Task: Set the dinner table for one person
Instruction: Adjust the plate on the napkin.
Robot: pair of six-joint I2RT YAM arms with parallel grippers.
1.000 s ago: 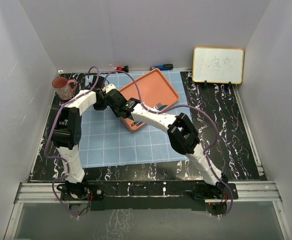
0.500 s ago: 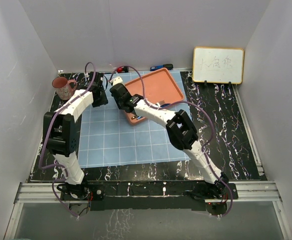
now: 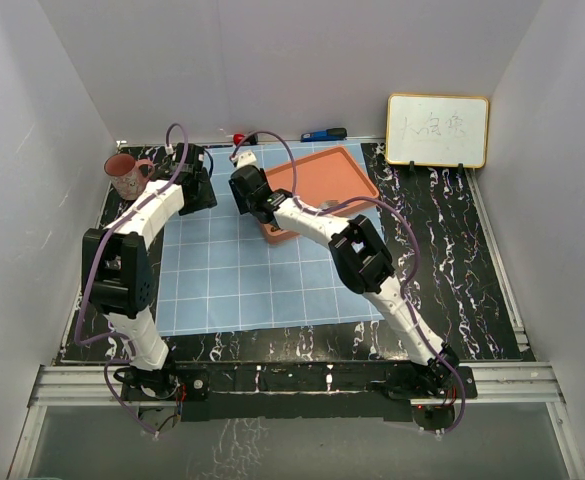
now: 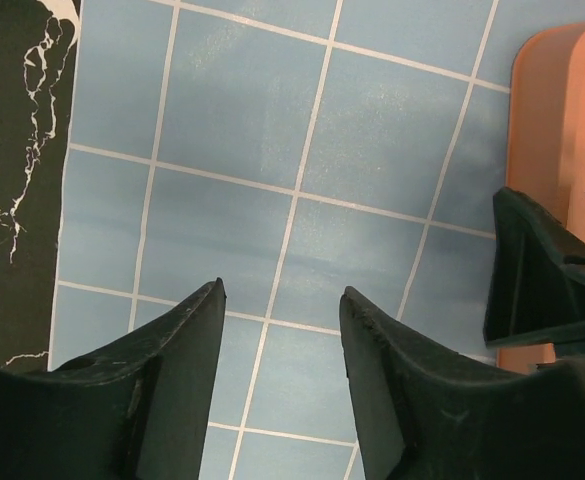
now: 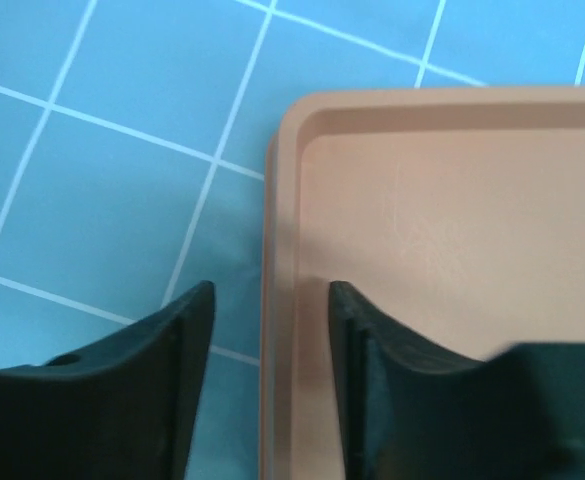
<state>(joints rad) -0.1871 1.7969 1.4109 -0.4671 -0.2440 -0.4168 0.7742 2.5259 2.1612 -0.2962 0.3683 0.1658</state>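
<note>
Top external: the black, white-veined desk (image 3: 442, 260) fills the floor of the white-walled booth, a metal rail along its near edge. A light-blue gridded cloth (image 3: 232, 285) covers its left-centre. An orange tray (image 3: 337, 175) lies skewed across the cloth's far right part. A pink mug (image 3: 124, 176) stands at the far left corner, close beside the left arm. A whiteboard (image 3: 437, 130) leans at the far right, and a red marker (image 3: 238, 137) and a blue marker (image 3: 322, 133) lie along the back wall. The left end effector (image 3: 200, 192) hangs over the cloth's far left part. The right end effector (image 3: 255, 195) is at the tray's left edge. The two are near each other, cables looping above them. The desk's right third is bare marble.

Left wrist: the fingers are parted with nothing between them, above blue squares. The cloth's edge and bare desk lie to the left; the tray and a dark part of the other arm lie close on the right.

Right wrist: the fingers stand apart and straddle the tray's raised rim near a corner, one over cloth, one over the tray floor. Whether they touch the rim cannot be told.
</note>
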